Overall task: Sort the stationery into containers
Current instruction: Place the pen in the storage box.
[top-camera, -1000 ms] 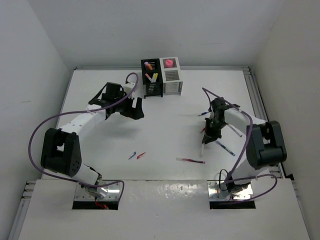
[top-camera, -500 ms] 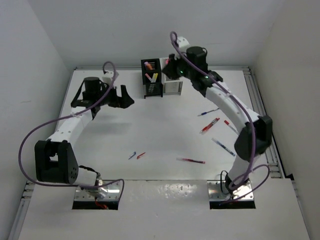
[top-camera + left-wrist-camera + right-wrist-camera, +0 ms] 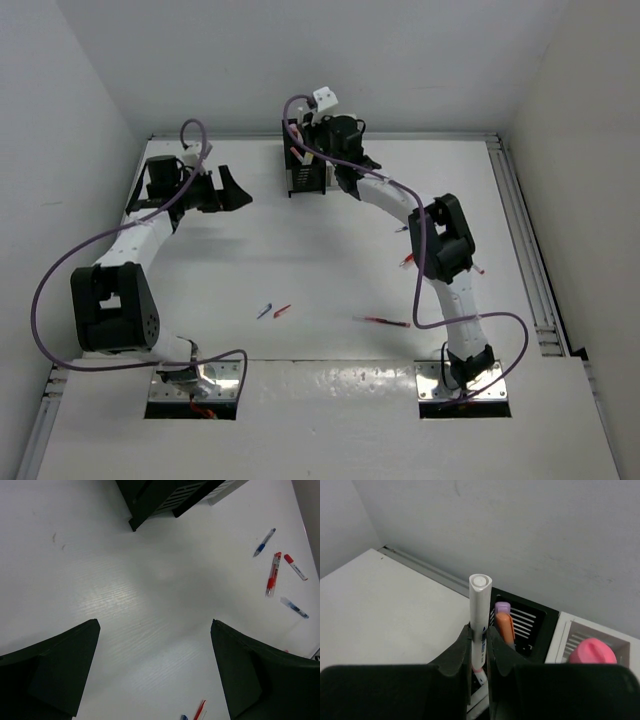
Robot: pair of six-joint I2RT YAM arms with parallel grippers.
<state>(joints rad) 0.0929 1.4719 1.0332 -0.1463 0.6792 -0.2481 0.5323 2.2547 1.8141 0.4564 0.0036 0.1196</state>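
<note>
Printing on the white pen [image 3: 480, 605] is one small blue mark just above your right gripper [image 3: 479, 647], too blurred to read. That gripper's fingers are clamped on the pen, holding it upright by the black holder [image 3: 540, 625]. Whether its tip is inside is hidden from you. An orange marker [image 3: 506, 628] stands in that holder. The white holder [image 3: 568, 630], with the pink piece [image 3: 592, 651], is cut off. Your left gripper [image 3: 155, 627] hangs spread wide over the table [image 3: 125, 580] — lettering on the red-capped pen [image 3: 296, 567] is illegible.

At the far edge of the table [image 3: 300, 260], the left holder [image 3: 542, 617] contains markers [image 3: 504, 625]; the adjoining right holder [image 3: 568, 630] contains a stubby piece [image 3: 592, 651]. Nearer and rightward lie loose pens [image 3: 272, 574].
</note>
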